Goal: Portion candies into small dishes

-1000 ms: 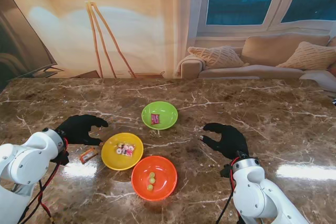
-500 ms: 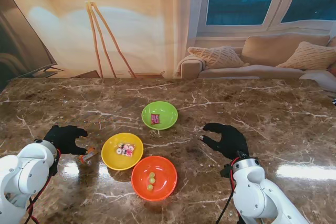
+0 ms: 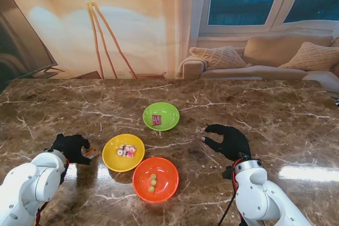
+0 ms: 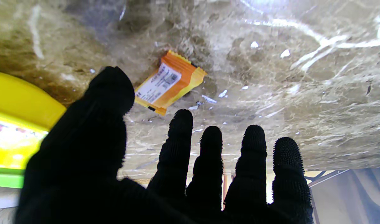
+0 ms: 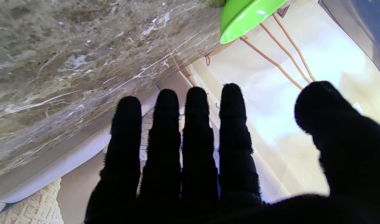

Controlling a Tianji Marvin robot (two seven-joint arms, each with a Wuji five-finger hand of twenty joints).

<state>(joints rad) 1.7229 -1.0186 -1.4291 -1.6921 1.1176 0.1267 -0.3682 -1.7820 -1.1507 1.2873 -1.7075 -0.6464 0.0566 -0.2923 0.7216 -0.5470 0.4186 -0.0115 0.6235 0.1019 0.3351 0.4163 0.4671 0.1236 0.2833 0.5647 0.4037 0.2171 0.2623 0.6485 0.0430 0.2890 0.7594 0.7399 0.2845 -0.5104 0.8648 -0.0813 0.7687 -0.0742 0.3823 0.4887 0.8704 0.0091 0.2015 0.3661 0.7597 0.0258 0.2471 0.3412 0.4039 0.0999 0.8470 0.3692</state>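
An orange candy wrapper (image 3: 91,153) lies on the marble table just left of the yellow dish (image 3: 112,159). My left hand (image 3: 71,147) hovers beside the wrapper, fingers spread and open. In the left wrist view the wrapper (image 4: 169,82) lies flat just past my thumb (image 4: 110,90) and index fingertip, untouched. The yellow dish holds several mixed candies (image 3: 126,151). A green dish (image 3: 168,120) farther from me holds a red candy (image 3: 156,119). The orange dish (image 3: 165,183) nearest me holds three green candies (image 3: 152,182). My right hand (image 3: 229,140) rests open on the right, holding nothing.
The green dish's rim (image 5: 245,18) shows in the right wrist view past my spread fingers (image 5: 190,124). A floor lamp (image 3: 95,19) and a sofa (image 3: 265,59) stand beyond the table's far edge.
My left hand has pulled back toward me and to the left, coming down beside the orange wrapper. The wrapper stays on the table. The right hand has not moved.
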